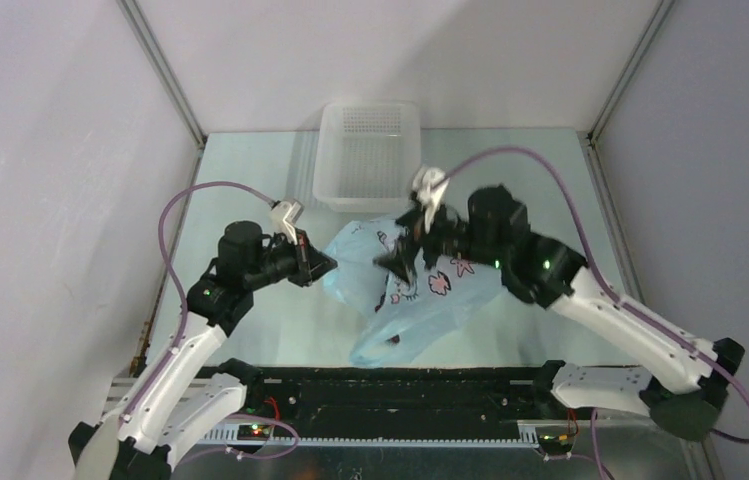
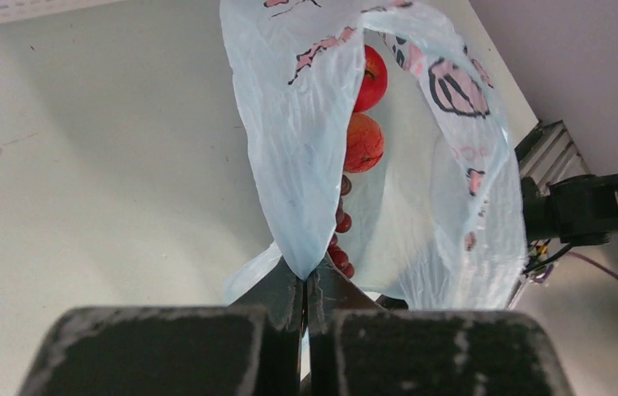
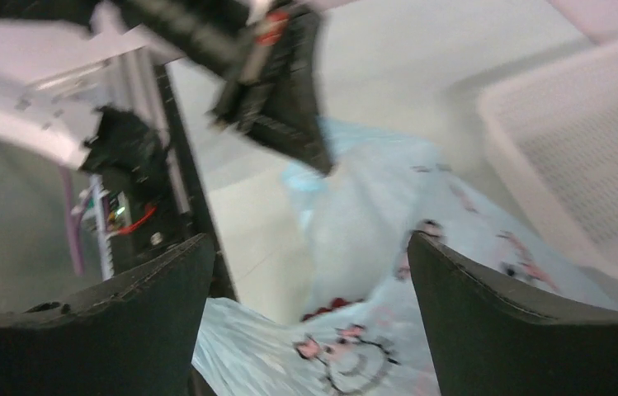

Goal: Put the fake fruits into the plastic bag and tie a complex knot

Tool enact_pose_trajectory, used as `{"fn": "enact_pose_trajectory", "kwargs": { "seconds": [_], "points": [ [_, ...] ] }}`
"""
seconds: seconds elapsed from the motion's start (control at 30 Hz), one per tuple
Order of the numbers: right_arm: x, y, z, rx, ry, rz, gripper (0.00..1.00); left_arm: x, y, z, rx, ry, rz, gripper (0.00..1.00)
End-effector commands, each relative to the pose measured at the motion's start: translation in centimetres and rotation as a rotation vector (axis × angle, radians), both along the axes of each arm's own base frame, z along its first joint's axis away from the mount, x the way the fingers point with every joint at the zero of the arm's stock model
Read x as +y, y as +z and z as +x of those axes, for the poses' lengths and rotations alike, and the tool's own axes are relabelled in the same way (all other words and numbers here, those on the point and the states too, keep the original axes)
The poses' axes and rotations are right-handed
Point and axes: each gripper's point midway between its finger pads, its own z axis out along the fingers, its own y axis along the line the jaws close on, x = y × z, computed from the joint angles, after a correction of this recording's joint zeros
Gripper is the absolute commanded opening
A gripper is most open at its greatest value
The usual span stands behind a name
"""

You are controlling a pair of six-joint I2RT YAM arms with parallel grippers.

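The table (image 1: 250, 180) carries it all, and on its middle lies the blue plastic bag (image 1: 430, 300), slumped toward the near edge with its mouth drawn up to the left. Behind it, at the far side, sits the white basket (image 1: 368, 150), apart from the bag and not in play.

The left claw (image 2: 305, 285) is pinched tight on a fold of the bag's rim and holds the mouth up like a tent. The right claw (image 1: 397, 262) hangs over the bag's top, jaws wide apart, nothing between them.

Look down the mouth from the left wrist: a red fruit (image 2: 370, 78), an orange fruit (image 2: 363, 142) just below it and a string of dark grapes (image 2: 342, 239) all sit inside the bag. So I judge the loading is about over and the tying is the step in hand, with no knot formed yet.

The next move calls for the right claw to come down and close on the opposite rim or handle, so that the two ends can be crossed and twisted. The film is thin and slack, so it needs a firm bite on gathered plastic.

What I cannot make out is the second red fruit, which may lie under the folds. The right wrist view is smeared with motion, and the handles are lost in the crumple.
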Motion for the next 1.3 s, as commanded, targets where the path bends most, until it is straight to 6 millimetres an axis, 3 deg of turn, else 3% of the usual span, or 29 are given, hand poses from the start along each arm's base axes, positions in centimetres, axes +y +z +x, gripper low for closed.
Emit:
{"fn": "enact_pose_trajectory", "kwargs": {
  "seconds": [0.0, 0.03, 0.23, 0.5, 0.63, 0.83, 1.27],
  "points": [
    [1.8, -4.1, -5.5, -0.102, 0.097, -0.087, 0.91, 0.7, 1.3, -0.2, -0.120, -0.035, 0.045, 0.00],
    [2.3, -4.1, -7.4, -0.118, 0.134, -0.077, 0.90, 1.1, 1.2, 0.1, -0.128, -0.011, 0.061, 0.00],
    [4.1, -10.7, -14.9, -0.106, 0.251, -0.214, 0.81, 2.4, -0.1, 0.8, -0.083, 0.070, 0.112, 0.00],
    [4.3, -14.9, -21.6, -0.142, 0.288, -0.280, 0.74, 2.5, 0.0, 0.9, -0.071, 0.094, 0.097, 0.00],
    [4.4, -18.3, -21.8, -0.148, 0.274, -0.368, 0.67, 2.5, 0.4, 0.8, -0.083, 0.098, 0.086, 0.00],
    [4.8, -21.4, -20.3, -0.203, 0.239, -0.465, 0.65, 2.3, 0.5, 0.6, -0.088, 0.083, 0.078, 0.00],
    [5.2, -23.1, -17.4, -0.292, 0.178, -0.547, 0.71, 2.2, 0.5, 0.4, -0.085, 0.077, 0.075, 0.00]
  ]
}}
